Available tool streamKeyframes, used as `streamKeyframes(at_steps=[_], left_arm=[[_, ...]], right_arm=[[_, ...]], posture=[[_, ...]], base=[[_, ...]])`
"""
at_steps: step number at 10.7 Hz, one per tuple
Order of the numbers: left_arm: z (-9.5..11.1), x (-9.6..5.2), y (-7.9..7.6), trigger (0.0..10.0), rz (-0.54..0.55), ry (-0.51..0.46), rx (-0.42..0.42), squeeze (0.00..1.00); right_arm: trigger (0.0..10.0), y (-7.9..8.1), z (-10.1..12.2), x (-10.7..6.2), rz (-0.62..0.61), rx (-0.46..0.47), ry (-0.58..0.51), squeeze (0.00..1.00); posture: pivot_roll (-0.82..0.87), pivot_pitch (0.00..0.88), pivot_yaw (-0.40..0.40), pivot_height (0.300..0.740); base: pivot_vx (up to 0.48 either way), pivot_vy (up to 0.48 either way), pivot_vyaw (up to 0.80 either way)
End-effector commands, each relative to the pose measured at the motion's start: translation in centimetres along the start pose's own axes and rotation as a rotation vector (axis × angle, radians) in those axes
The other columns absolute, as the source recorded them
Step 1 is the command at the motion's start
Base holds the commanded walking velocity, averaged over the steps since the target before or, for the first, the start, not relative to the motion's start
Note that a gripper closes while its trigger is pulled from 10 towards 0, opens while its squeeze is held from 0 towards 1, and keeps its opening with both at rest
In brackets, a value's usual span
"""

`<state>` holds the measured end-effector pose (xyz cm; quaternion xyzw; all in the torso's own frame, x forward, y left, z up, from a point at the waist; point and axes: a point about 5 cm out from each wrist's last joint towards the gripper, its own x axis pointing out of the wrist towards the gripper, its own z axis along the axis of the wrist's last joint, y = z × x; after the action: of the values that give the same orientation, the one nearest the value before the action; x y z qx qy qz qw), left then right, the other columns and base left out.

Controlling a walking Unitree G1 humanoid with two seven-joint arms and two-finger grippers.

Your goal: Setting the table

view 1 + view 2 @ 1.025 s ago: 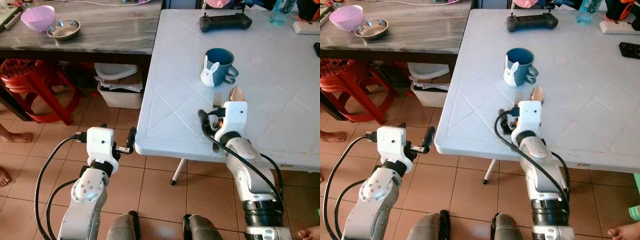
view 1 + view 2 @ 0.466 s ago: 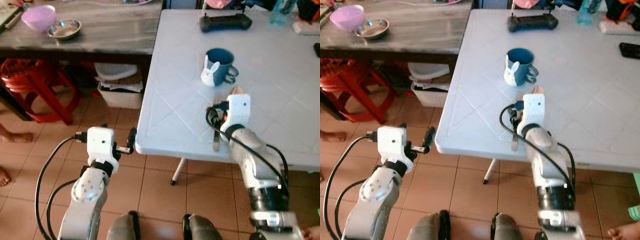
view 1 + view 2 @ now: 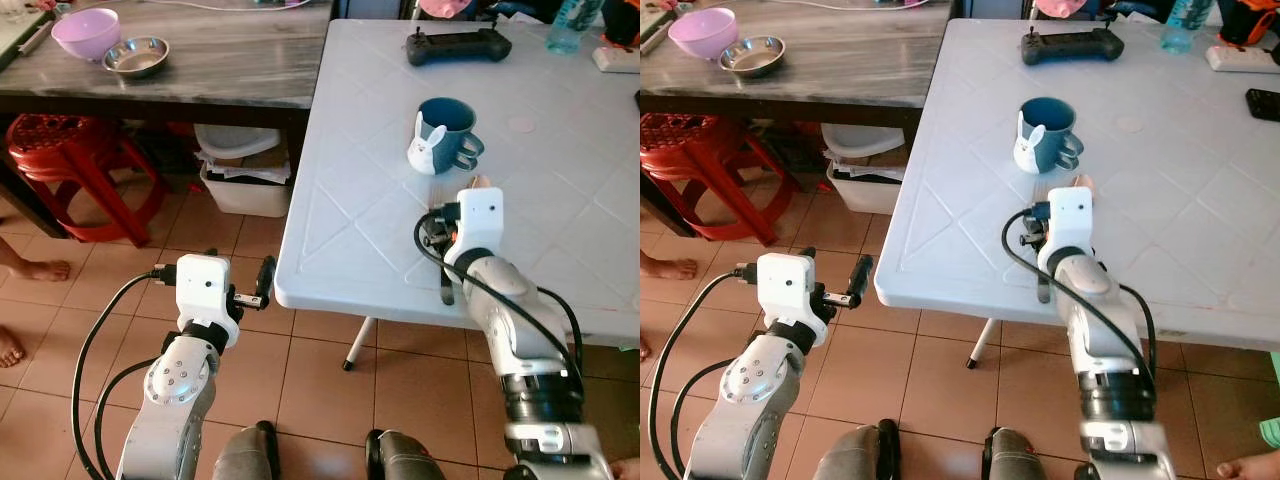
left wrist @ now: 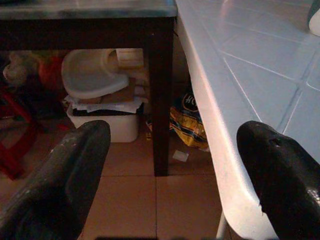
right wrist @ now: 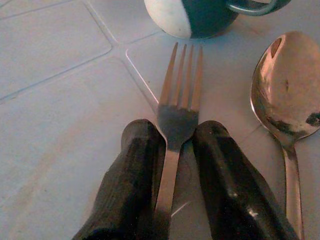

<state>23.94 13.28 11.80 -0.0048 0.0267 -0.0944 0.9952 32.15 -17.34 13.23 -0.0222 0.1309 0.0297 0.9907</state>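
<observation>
— While the right gripper [image 5: 172,165] sits low over the white table [image 3: 350,190], what is between its fingers?

— A fork [image 5: 177,105]. Both black fingers [image 5: 132,170] press against its neck from either side, tines pointing toward the blue mug [image 3: 445,133] with the white rabbit figure. The fork is held above the tabletop, near the table's front edge.

— Anything beside it?

— A spoon [image 5: 285,95], bowl up, just beside the fork on the tabletop, lying roughly parallel. It is apart from the gripper. The mug stands just past the tips of both.

— Left gripper?

— Left gripper [image 4: 170,165] is held off the table's corner, above the tiled floor [image 3: 250,370], jaws spread wide, nothing between them. Its wrist view looks under the dark wooden table [image 3: 200,60] at a white bin [image 4: 100,100].

— Other items noted?

— A black controller [image 3: 458,45] at the white table's far side. On the wooden table, a purple bowl [image 3: 85,32] and a steel bowl [image 3: 135,56], touching or nearly so. A red stool [image 3: 60,160] stands below. A person's bare foot [image 3: 40,268] rests on the floor at the left.
</observation>
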Motion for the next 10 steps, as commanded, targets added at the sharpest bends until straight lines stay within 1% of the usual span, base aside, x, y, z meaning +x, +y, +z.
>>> streamKeyframes(at_steps=[1,2,3,4,5,6,7,8,9,10], left_arm=[[0.1,-0.1,0.1,10.0,-0.003,0.001,0.006,0.0],[0.1,-0.1,0.1,10.0,-0.003,0.001,0.006,0.0],[0.2,-0.1,0.1,10.0,-0.003,0.0,0.007,0.0],[0.2,-0.1,0.1,10.0,-0.002,-0.001,0.009,0.0],[0.2,-0.1,0.1,10.0,-0.002,-0.002,0.01,0.0],[0.2,0.0,0.2,10.0,0.0,-0.003,0.01,0.0],[0.2,0.0,0.2,10.0,0.0,-0.003,0.011,0.0],[0.2,0.0,0.1,10.0,-0.002,-0.004,0.012,0.0],[0.2,0.0,0.1,10.0,-0.003,-0.005,0.012,0.0],[0.2,0.0,0.1,10.0,-0.003,-0.006,0.012,0.0]], right_arm=[[0.0,0.1,-4.1,-0.4,-0.013,0.01,0.18,0.0],[0.1,0.3,-4.2,-0.4,-0.013,0.011,0.18,0.0],[2.4,0.7,-4.1,-0.5,-0.008,0.014,0.173,0.0],[10.0,0.8,-3.7,-0.5,-0.008,0.001,0.152,0.0],[10.0,0.9,-3.9,-0.5,-0.001,0.003,0.159,1.0],[10.0,0.9,-4.2,-0.5,0.002,-0.01,0.177,0.73],[10.0,0.8,-4.3,-0.5,0.003,-0.013,0.186,0.0],[1.4,0.7,-4.5,-0.5,-0.001,-0.013,0.191,0.0],[0.0,0.7,-4.6,-0.5,-0.002,-0.011,0.197,0.0],[0.0,0.7,-4.8,-0.6,-0.002,-0.008,0.203,0.0]], posture=[[0.01,0.195,0.058,0.74],[0.01,0.194,0.059,0.74],[0.02,0.194,0.059,0.74],[0.02,0.191,0.058,0.74],[0.02,0.19,0.056,0.74],[0.02,0.188,0.055,0.74],[0.02,0.185,0.054,0.74],[0.02,0.184,0.054,0.74],[0.02,0.182,0.055,0.74],[0.02,0.18,0.055,0.74]], base=[[0.0,0.0,0.0],[0.0,0.0,0.0],[0.0,0.0,0.0],[0.0,0.0,0.0],[0.0,0.0,0.0],[0.0,0.0,0.0],[0.0,0.0,0.0],[0.0,0.0,0.0],[0.0,0.0,0.0],[0.0,0.0,0.0]])
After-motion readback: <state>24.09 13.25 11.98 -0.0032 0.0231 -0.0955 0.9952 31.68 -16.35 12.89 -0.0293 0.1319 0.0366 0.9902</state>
